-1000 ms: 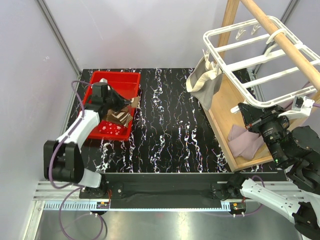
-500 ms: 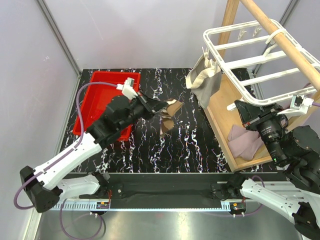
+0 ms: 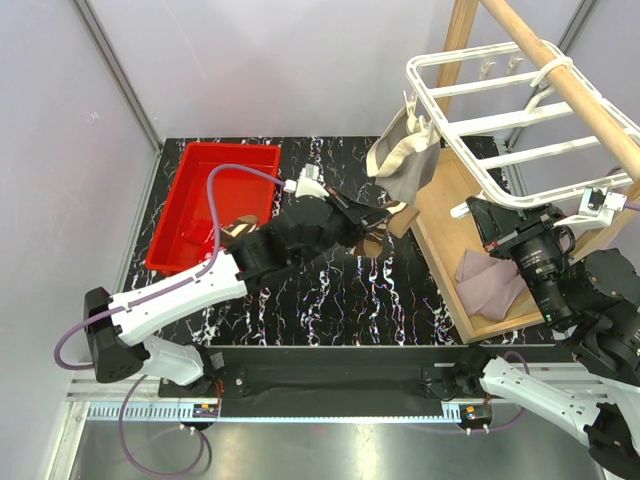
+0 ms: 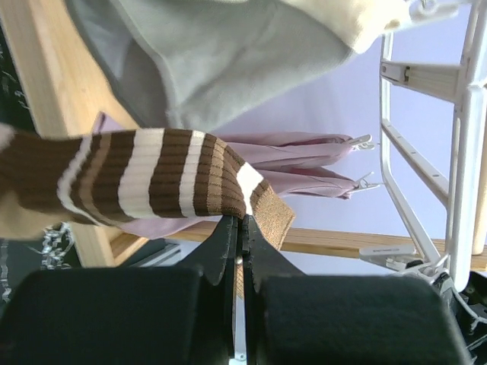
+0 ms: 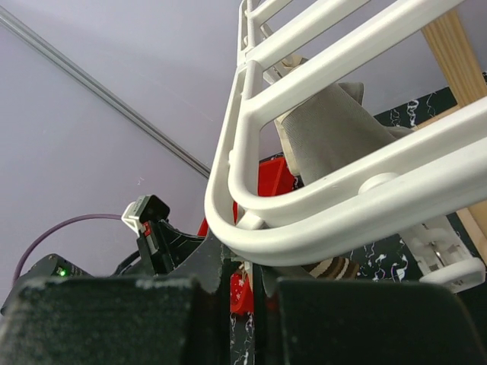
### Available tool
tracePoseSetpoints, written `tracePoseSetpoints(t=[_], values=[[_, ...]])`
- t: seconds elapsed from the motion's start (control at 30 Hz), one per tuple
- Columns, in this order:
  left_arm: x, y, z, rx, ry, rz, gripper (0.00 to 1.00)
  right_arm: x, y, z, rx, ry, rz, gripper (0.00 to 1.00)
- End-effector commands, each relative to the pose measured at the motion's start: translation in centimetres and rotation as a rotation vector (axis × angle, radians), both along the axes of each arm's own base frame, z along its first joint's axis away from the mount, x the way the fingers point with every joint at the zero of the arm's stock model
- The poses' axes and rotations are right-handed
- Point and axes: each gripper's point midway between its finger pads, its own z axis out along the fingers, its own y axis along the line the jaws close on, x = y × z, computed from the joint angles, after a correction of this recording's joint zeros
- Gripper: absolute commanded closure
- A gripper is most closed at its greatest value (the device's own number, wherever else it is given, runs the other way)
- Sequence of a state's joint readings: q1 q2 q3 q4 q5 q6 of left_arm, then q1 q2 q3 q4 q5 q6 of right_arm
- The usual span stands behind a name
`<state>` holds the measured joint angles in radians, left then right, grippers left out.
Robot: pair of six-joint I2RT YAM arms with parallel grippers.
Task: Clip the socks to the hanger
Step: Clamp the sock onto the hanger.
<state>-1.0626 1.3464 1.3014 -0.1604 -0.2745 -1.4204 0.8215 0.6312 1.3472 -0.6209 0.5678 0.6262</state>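
Left gripper (image 4: 242,228) has its jaws pressed tight on one end of the brown-and-cream striped sock (image 4: 152,182), and the rest of the sock trails off sideways, clear of the table. Just past it a beige-grey sock (image 4: 228,53) hangs from the white grid hanger (image 4: 464,152), and behind that two mauve-pink socks (image 4: 297,163) appear pinned by small clips (image 4: 364,141). Right gripper (image 5: 247,277) sits closed narrow right under the hanger's curved corner rim without pinching it. The step in hand looks like carrying the striped sock to a free clip. To do it well, the pinched end should probably come up edge-first with only a short lip showing past the fingertips, so that a clip can bite fabric rather than metal. It should also come in beside the beige-grey sock, not through it, while the frame is kept from swinging. Far back, the red plastic tub (image 3: 200,170) sits well apart on the marbled table (image 3: 330,290)
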Motion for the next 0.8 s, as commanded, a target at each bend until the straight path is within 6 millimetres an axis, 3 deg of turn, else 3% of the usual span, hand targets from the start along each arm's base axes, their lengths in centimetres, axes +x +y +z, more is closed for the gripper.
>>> tracePoseSetpoints(t=[0.0, 0.33, 0.77], values=[[-0.3, -0.7, 6.5, -0.166, -0.067, 0.055, 1.0, 0.4, 2.6, -1.6, -0.038, 0.054, 0.086, 1.0], [-1.5, -2.2, 8.7, -0.206, -0.099, 0.026, 1.0, 0.7, 2.5, -2.2, -0.054, 0.069, 0.069, 1.0], [-2.1, -3.4, 9.5, -0.222, -0.115, -0.01, 1.0, 0.9, 2.5, -2.7, -0.059, 0.08, 0.06, 1.0]])
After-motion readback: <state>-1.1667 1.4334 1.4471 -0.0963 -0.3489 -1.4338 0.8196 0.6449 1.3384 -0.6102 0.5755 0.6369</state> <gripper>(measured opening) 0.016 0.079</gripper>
